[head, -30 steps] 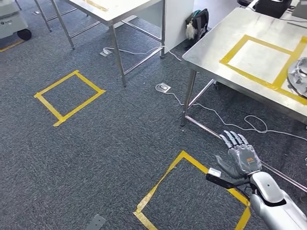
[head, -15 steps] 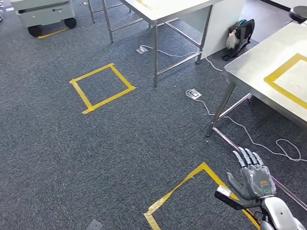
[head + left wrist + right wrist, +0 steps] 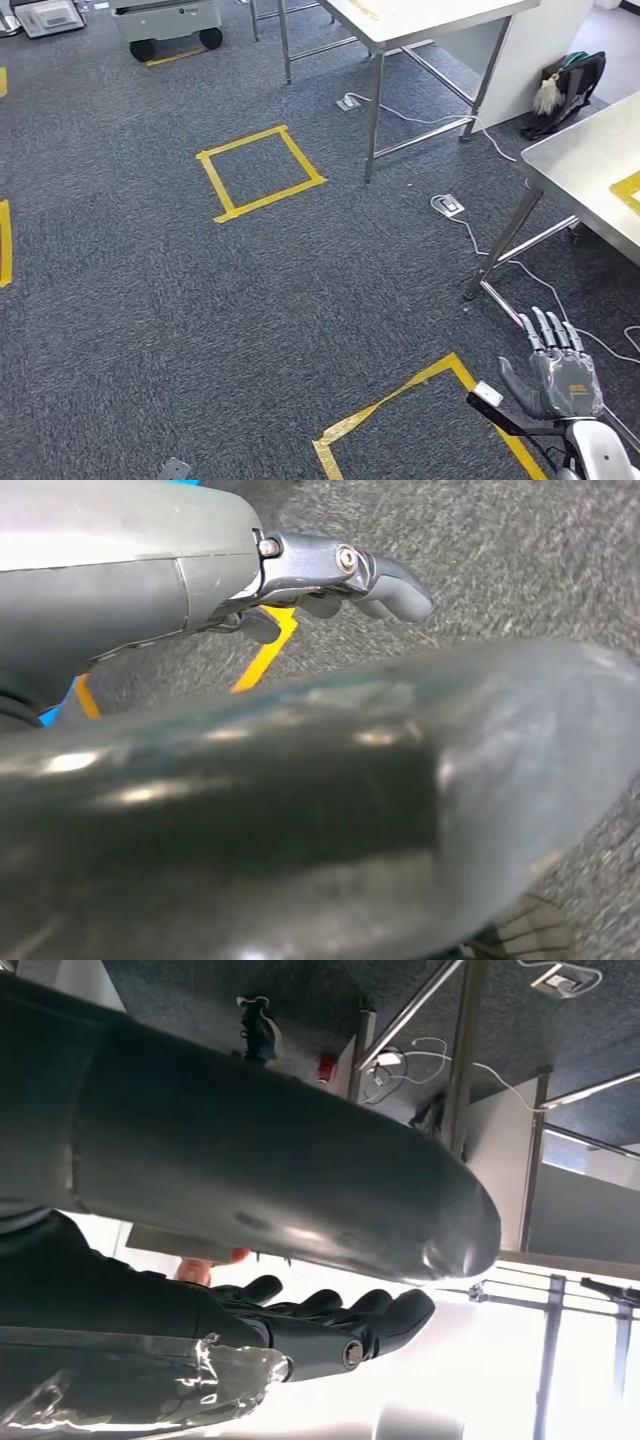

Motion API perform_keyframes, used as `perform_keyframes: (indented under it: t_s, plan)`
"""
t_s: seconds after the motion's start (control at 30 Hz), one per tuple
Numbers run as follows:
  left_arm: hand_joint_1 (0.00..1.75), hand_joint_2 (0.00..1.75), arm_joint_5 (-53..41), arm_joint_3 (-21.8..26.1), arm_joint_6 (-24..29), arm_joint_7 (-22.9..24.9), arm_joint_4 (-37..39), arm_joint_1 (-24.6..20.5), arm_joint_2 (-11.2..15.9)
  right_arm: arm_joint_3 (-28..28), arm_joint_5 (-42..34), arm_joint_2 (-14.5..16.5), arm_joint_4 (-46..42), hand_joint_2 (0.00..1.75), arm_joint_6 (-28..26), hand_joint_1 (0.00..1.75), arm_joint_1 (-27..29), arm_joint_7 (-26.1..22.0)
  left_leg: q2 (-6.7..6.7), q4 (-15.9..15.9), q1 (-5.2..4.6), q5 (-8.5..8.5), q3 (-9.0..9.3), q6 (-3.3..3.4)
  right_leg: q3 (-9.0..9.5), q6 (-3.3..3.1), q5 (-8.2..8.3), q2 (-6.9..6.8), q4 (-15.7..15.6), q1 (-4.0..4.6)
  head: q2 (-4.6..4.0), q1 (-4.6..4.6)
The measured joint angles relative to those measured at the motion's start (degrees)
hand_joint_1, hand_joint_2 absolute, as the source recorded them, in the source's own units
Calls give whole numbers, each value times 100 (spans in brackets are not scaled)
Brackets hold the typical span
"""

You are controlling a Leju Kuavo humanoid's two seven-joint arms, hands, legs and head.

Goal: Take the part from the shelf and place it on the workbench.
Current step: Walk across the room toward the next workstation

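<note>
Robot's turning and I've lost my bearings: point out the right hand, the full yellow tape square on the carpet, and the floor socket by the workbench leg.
right hand (image 3: 560, 372), head view, back of the palm.
yellow tape square (image 3: 221, 189), head view, its left strip.
floor socket (image 3: 450, 205), head view, plate centre.

The workbench (image 3: 581, 170) was cut off by the right edge. The left hand (image 3: 332, 575) was largely hidden behind its thumb; its grasp could not be judged.
</note>
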Motion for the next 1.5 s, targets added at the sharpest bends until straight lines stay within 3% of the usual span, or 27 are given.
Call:
perform_keyframes:
  t_s: [0.03, 0.1, 0.13, 0.2, 0.27, 0.33, 0.4, 0.47, 0.53, 0.6, 0.63, 0.7, 0.77, 0.8, 0.87, 0.93, 0.97, 1.03, 1.07, 1.13, 1.2, 1.27, 1.33, 1.37, 1.4, 1.43, 1.5]
  plan:
    - [0, 0, 18, 32, 15, -25, 0, 2, 3, -91, -27, 53, 71, 0, -70, 0, 21, -8, 49, -138, -17, 5, 69, 27, 18, 26, -17, -56, -7, 18, 0, 5]
    - [0, 0, 54, 101, 36, -61, 0, 40, 12, -320, -85, 211, 245, 0, -240, 0, 59, -73, -60, -181, -19, -6, 80, 88, 73, 78, -43, -174, -43, 32, 0, 19]
    - [0, 0, 67, 132, 43, -67, 0, 73, 17, -442, -114, 302, 337, 0, -321, 0, 69, -136, -120, -195, -8, -2, 93, 119, 86, 106, -75, -148, -30, 26, 0, 26]
    - [0, 0, 87, 192, 54, -72, 0, 105, 27, -705, -213, 493, 553, 0, -472, 0, 96, -304, -236, -221, 24, 10, 118, 186, -37, 149, -285, 117, 280, 6, 0, 49]
    - [0, 0, 94, 251, 70, -83, 0, 99, 26, -1041, -428, 706, 865, 0, -574, 0, 141, -520, -375, -225, 32, 8, 120, 229, -414, 160, -640, 418, 1041, -3, 0, 79]
    - [0, 0, 109, 307, 86, -105, 0, 99, -1, -1448, -718, 945, 1265, 0, -650, 0, 157, -800, -538, -224, 26, 6, 121, 243, -738, 159, -774, 496, 1594, 0, 0, 92]
    - [0, 0, 125, 363, 92, -120, 0, 102, -50, -1863, -917, 1159, 1672, 0, -748, 0, 131, -1107, -703, -222, 29, 8, 131, 235, -663, 152, -477, 531, 1290, -8, 0, 94]
    - [0, 0, 131, 407, 98, -125, 0, 90, -96, -2246, -1059, 1334, 2052, 0, -797, 0, 66, -1373, -850, -206, 29, 7, 138, 193, -317, 164, -99, 757, 495, -52, 0, 100]
    - [0, 0, 130, 449, 115, -120, 0, 72, -133, -2671, -1306, 1518, 2521, 0, -789, 0, -71, -1677, -964, -195, 27, 19, 121, 125, -97, 144, 29, 954, 52, -78, 0, 100]
    - [0, 0, 125, 498, 138, -78, 0, 67, -180, -3163, -1550, 1698, 3088, 0, -790, 0, -232, -1966, -1072, -210, 46, 55, 95, 57, -56, 78, 38, 894, 16, -55, 0, 96]
    - [0, 0, 131, 522, 149, -48, 0, 71, -211, -3404, -1661, 1775, 3374, 0, -788, 0, -306, -2036, -1053, -200, 54, 48, 82, 31, -45, 41, 51, 833, 10, -46, 0, 97]
    - [0, 0, 159, 569, 178, -8, 0, 68, -276, -3847, -1881, 1919, 3912, 0, -771, 0, -430, -2046, -807, 54, 44, -131, -47, -11, -31, -37, 64, 693, -9, -39, 0, 83]
    - [0, 0, 193, 616, 201, 0, 0, 48, -347, -4219, -2041, 2045, 4347, 0, -755, 0, -489, -1992, -485, 768, 37, -513, -391, -46, -30, -90, 54, 524, -12, -16, 0, 74]
    - [0, 0, 208, 640, 206, 0, 0, 44, -376, -4376, -2084, 2107, 4530, 0, -751, 0, -506, -1956, -411, 1161, 43, -677, -580, -60, -32, -102, 48, 436, -12, -5, 0, 75]
    - [0, 0, 250, 688, 220, 1, 0, 62, -411, -4627, -2156, 2240, 4849, 0, -724, 0, -577, -1791, -362, 1468, 53, -708, -712, -70, -33, -110, 39, 283, -12, 4, 0, 73]
    - [0, 0, 319, 755, 242, 21, 0, 81, -434, -4850, -2272, 2418, 5123, 0, -654, 0, -684, -1468, -270, 916, 51, -381, -394, -62, -13, -99, 25, 152, -12, 5, 0, 71]
    - [0, 0, 350, 790, 251, 50, 0, 81, -450, -4965, -2338, 2517, 5237, 0, -616, 0, -725, -1290, -126, 499, 39, -231, -158, -61, 3, -81, 10, 90, -11, 16, 0, 70]
    - [0, 0, 380, 847, 261, 123, 0, 70, -481, -5178, -2412, 2704, 5421, 0, -554, 0, -773, -953, 76, -72, 14, -97, 155, -24, 27, -32, -35, -33, -7, 53, 0, 78]
    - [0, 0, 375, 865, 261, 150, 1, 74, -496, -5259, -2400, 2792, 5502, 0, -526, 0, -787, -805, 92, -166, 0, -109, 197, 0, 46, -7, -56, -97, -14, 70, 0, 83]
    - [0, 0, 344, 894, 255, 171, 2, 106, -511, -5342, -2317, 2946, 5619, 0, -476, 0, -825, -590, -51, -196, 3, -106, 201, 70, 90, 48, -90, -193, -30, 67, 0, 86]
    - [0, 0, 326, 917, 247, 172, 2, 129, -520, -5373, -2256, 3068, 5702, 0, -451, 0, -868, -495, -169, -219, 25, -87, 218, 142, 39, 103, -240, 5, 166, 42, 0, 98]
    - [0, 0, 321, 934, 243, 157, 2, 118, -531, -5419, -2241, 3127, 5770, 0, -431, 0, -879, -468, -298, -227, 37, -74, 223, 200, -272, 130, -594, 357, 850, 27, 0, 123]
    - [0, 0, 320, 949, 243, 127, 2, 111, -534, -5468, -2247, 3140, 5808, 0, -414, 0, -866, -477, -457, -226, 33, -73, 223, 222, -663, 133, -864, 494, 1597, 26, 0, 135]
    - [0, 0, 320, 954, 243, 113, 2, 115, -531, -5488, -2251, 3143, 5816, 0, -416, 0, -862, -513, -536, -225, 33, -74, 227, 223, -757, 131, -839, 507, 1716, 25, 0, 138]
    - [0, 0, 318, 957, 243, 100, 2, 119, -527, -5509, -2256, 3145, 5821, 0, -426, 0, -861, -577, -618, -225, 33, -74, 235, 222, -738, 129, -698, 517, 1597, 19, 0, 138]
    - [0, 0, 315, 960, 237, 87, 2, 120, -524, -5532, -2260, 3144, 5823, 0, -442, 0, -866, -670, -701, -223, 37, -75, 246, 214, -608, 128, -467, 557, 1261, 7, 0, 138]
    - [0, 0, 299, 962, 212, 63, 2, 103, -519, -5589, -2276, 3137, 5822, 0, -474, 0, -881, -876, -850, -209, 39, -82, 256, 173, -250, 132, -89, 814, 435, -38, 0, 138]
